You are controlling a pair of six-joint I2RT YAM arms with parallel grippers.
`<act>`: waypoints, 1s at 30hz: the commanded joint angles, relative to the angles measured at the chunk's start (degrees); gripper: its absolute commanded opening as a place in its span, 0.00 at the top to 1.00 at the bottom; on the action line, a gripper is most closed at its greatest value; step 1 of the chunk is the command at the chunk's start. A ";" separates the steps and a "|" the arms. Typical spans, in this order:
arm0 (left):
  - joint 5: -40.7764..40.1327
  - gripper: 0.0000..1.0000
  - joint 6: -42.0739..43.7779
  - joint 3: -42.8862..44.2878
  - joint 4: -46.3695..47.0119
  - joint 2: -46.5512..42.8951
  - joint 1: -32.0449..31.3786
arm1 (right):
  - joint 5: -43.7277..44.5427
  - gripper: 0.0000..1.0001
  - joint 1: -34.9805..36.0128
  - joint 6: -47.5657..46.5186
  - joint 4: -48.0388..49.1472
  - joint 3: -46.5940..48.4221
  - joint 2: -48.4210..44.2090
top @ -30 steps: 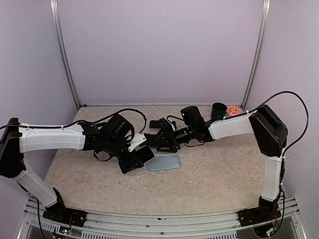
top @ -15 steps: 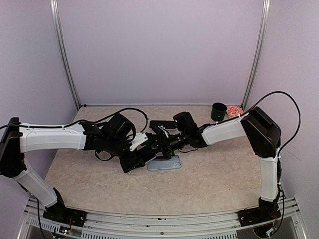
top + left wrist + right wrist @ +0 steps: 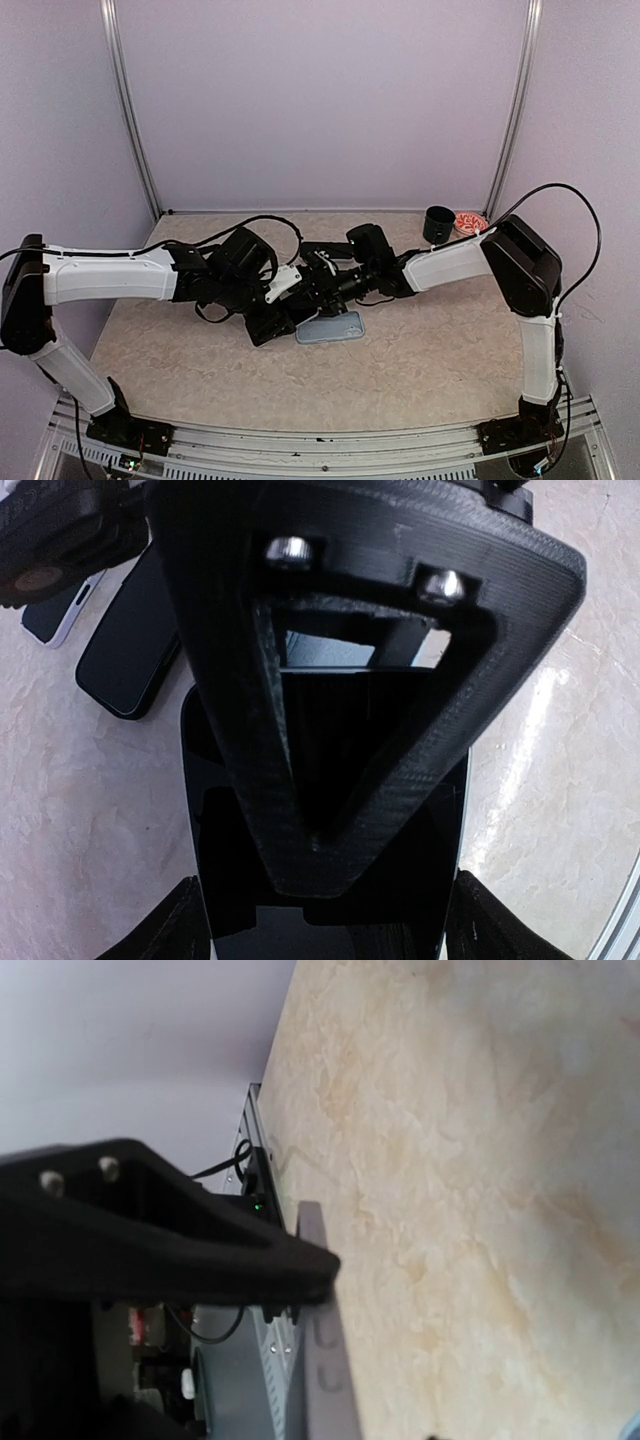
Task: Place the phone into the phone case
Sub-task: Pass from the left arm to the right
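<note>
Left tool (image 3: 288,318) and right tool (image 3: 316,290): close together. Both crowd the pale translucent rectangular phone case (image 3: 338,328); the flat black phone (image 3: 325,248) is already held in the left tool, which calls for an edge grip.

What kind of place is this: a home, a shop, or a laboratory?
Probably a laboratory robot cell: plain lilac walls, aluminium posts, a marble-patterned table, and a left arm and right arm bolted to a metal rail.
</note>
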 commanded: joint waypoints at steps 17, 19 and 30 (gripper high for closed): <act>-2.80 0.10 0.22 2.18 5.18 1.34 -0.56 | -3.28 1.00 -0.10 0.18 2.60 1.65 1.13; -3.33 0.02 -0.34 1.32 7.07 0.15 -0.44 | -3.23 1.00 -0.85 0.01 2.69 1.38 0.50; 3.24 0.01 -10.98 -1.37 19.26 -6.57 6.72 | -4.55 1.00 -7.50 -4.02 4.23 -1.74 -4.86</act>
